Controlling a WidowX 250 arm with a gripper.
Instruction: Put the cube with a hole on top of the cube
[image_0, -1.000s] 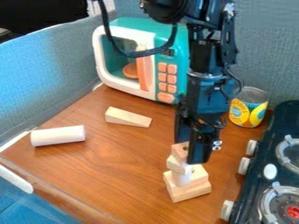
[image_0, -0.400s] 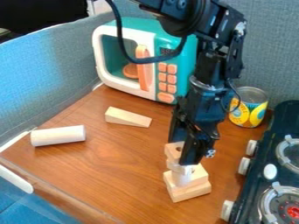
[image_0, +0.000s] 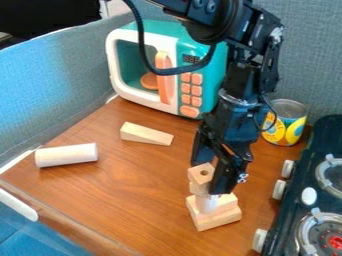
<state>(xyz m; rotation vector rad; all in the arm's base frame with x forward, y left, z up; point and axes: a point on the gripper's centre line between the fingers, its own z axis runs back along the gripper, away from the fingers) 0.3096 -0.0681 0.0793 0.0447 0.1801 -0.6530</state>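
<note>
Small pale unpainted wooden cube with a round dark hole (image_0: 201, 173) in upper face, flat sides, crisp edges, corner toward camera, grain-toned tan; right side partly hidden by black two-finger gripper (image_0: 209, 178). Cube is right of centre, near half, directly above another pale wooden cube (image_0: 198, 188). Below: whitish upright cylinder (image_0: 208, 204), stepped pale wooden base (image_0: 216, 219). Gripper right at holed cube; cannot tell if pinching it or loose around it. Far left of stack: pale wooden wedge (image_0: 146, 134), lying flat.
</note>
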